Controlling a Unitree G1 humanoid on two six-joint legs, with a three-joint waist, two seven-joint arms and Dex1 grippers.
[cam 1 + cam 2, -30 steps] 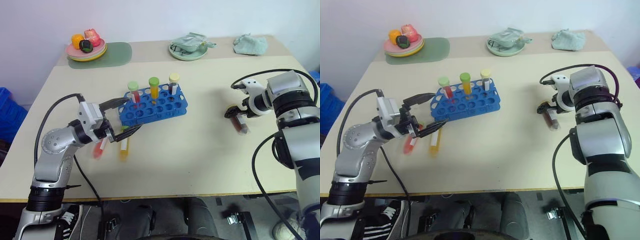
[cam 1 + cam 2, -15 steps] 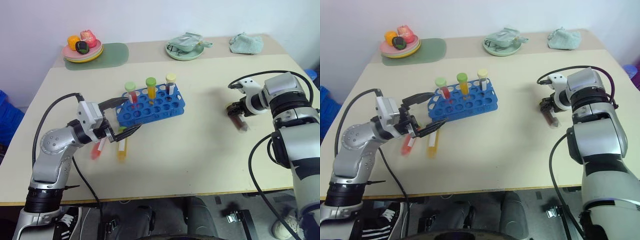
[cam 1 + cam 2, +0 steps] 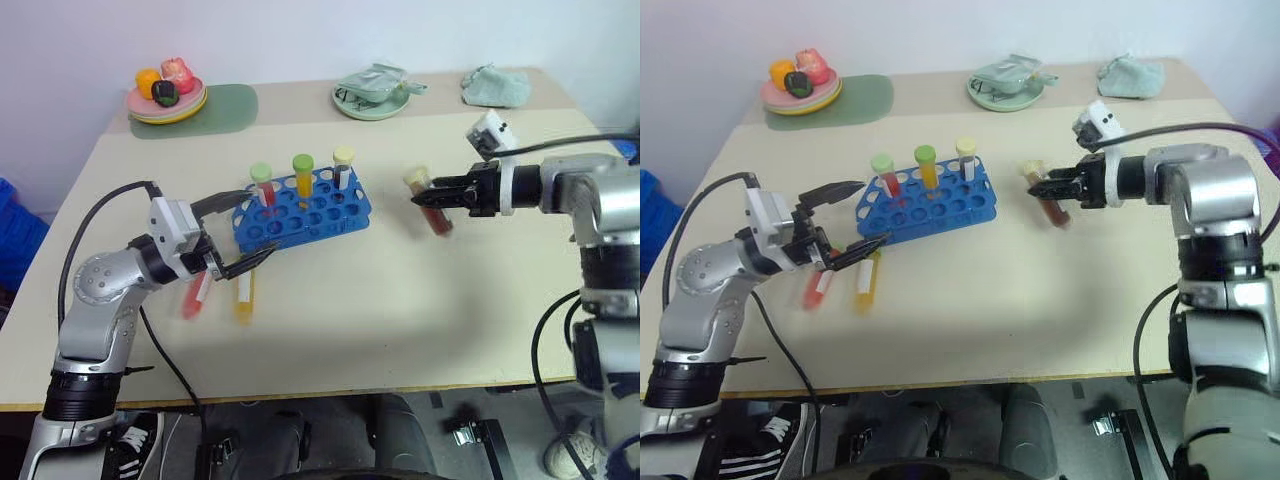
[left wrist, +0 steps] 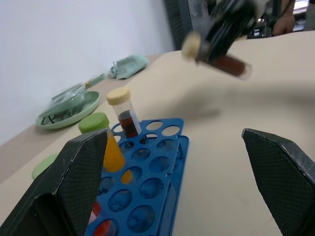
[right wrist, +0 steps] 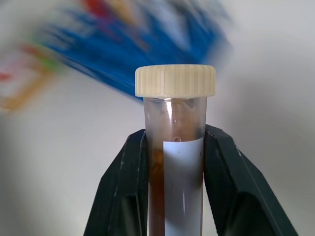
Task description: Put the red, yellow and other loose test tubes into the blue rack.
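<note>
Between right claw [image 3: 432, 198] fingers, brown tube [image 3: 430, 205], above table

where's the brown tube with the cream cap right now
The brown tube is off the table, clamped in the right pincer, in the head views to the right of the blue rack, with its cream cap toward the rack.

A staged test bench in a plain room, more lab than home: a beige table [image 3: 400, 300] against a bare white wall carries a blue test-tube rack [image 3: 310, 212] with capped tubes, a plate of toy food [image 3: 167, 98], a green dish [image 3: 372, 100], and a crumpled cloth [image 3: 497, 86]
</note>
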